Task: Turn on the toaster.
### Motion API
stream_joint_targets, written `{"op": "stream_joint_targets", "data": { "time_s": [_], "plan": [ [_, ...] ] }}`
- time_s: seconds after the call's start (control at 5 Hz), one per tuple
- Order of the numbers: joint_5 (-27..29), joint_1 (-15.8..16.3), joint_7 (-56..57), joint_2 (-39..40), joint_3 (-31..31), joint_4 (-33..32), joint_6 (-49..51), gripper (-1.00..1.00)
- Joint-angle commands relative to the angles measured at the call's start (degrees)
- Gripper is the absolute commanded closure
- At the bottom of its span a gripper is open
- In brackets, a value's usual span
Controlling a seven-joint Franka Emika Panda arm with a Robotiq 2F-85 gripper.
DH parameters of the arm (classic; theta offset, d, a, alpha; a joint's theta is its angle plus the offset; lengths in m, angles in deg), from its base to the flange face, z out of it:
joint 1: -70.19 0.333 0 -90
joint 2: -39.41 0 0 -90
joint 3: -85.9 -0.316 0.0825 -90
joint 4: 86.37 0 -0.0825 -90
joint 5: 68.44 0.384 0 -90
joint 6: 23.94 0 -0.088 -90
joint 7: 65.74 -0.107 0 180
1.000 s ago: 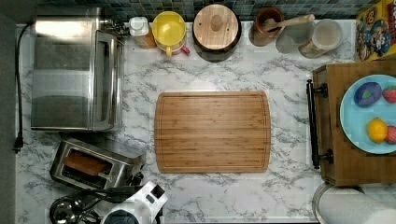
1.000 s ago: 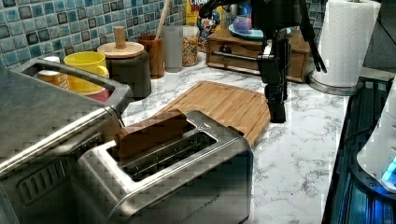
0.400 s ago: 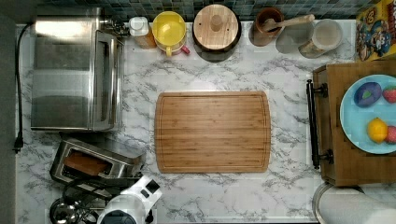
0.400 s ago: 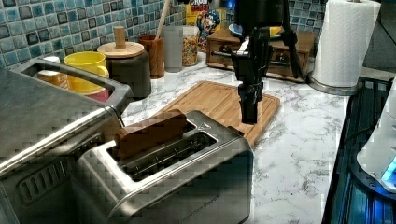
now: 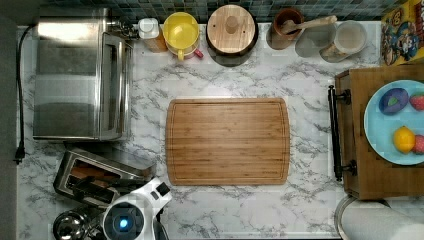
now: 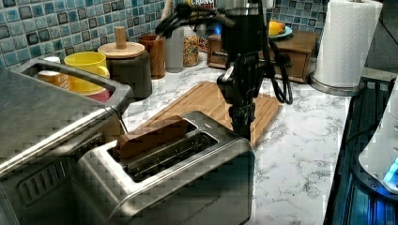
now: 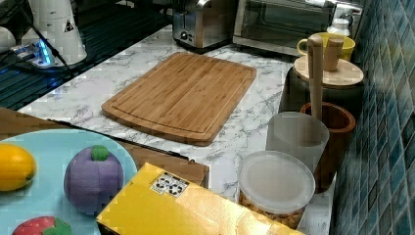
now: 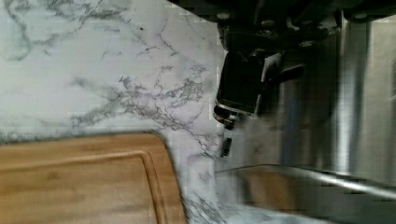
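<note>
Marble counter [image 5: 250, 210], toaster [image 6: 178, 164], arm's gripper [image 6: 244, 124] just behind it

Brushed-steel toaster [image 6: 187, 178] holding brown bread [image 6: 150, 136], white grey-veined marble counter [image 5: 240, 210], tan striped-grain cutting board [image 5: 227, 141].

Arm [image 5: 131, 216] beside toaster [image 5: 102, 175], near cutting board [image 5: 227, 141].

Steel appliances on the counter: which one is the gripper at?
The small pop-up toaster with bread in a slot; the gripper hangs at its end, away from the larger toaster oven.
</note>
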Motion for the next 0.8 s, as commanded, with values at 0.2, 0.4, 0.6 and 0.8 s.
{"op": "stream_joint_targets", "data": {
  "time_s": [0.2, 0.4, 0.6, 0.8],
  "plan": [
    [-2.0, -3.4, -7.6, 1.2, 1.1, 6.2, -2.8, 1.0],
    [-1.9, -3.7, -5.5, 2.5, 2.5, 4.5, -2.8, 1.0],
    [-2.5, -4.6, -4.6, 5.3, 3.8, 3.2, -2.8, 1.0],
    [-1.9, -5.1, -3.5, 9.2, 4.5, 3.3, -2.6, 1.0]
  ]
}}
